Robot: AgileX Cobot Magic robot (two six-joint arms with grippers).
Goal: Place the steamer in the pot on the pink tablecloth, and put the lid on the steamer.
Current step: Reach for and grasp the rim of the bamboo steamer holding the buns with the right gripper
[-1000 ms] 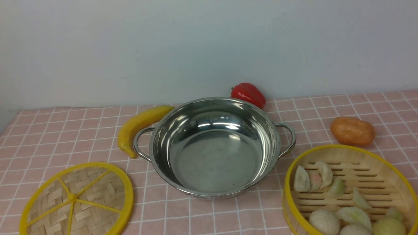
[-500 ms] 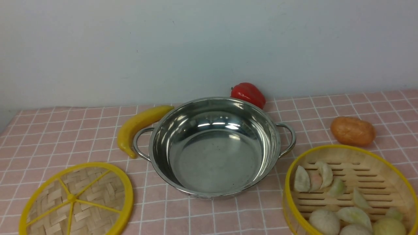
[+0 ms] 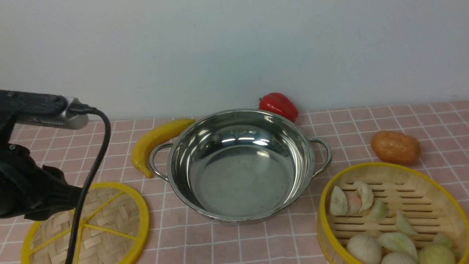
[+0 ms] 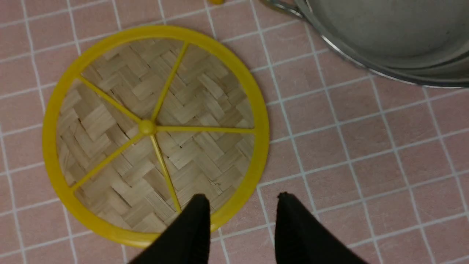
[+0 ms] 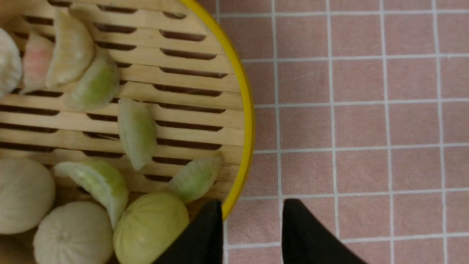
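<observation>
Front view: the pot (image 3: 242, 176) sits empty mid-desk on the pink tablecloth (image 3: 366, 121). From the pot, the lid (image 3: 110, 220) lies flat on the cloth at 8 o'clock and the steamer (image 3: 421, 205), holding dumplings and buns, stands at 4 o'clock. Neither touches the pot. A yellow banana (image 3: 155, 141) lies at 10 o'clock by the pot's handle, a red pepper (image 3: 279, 105) at 1 o'clock behind the rim, and an orange-brown potato (image 3: 395, 147) at 3 o'clock. The left arm (image 3: 29, 183) hangs over the lid's far-left edge; its fingertips cannot be made out here.

Left wrist view: the left claw (image 4: 242, 200) is spread and grips nothing. One finger sits over the lid's (image 4: 154, 128) woven face just inside the yellow rim, the other over bare cloth. The pot's (image 4: 384, 36) wall is near.

Right wrist view: the right claw (image 5: 253, 203) is spread too, empty, straddling the steamer's (image 5: 183, 73) rim: one finger over the basket, one over cloth.
</observation>
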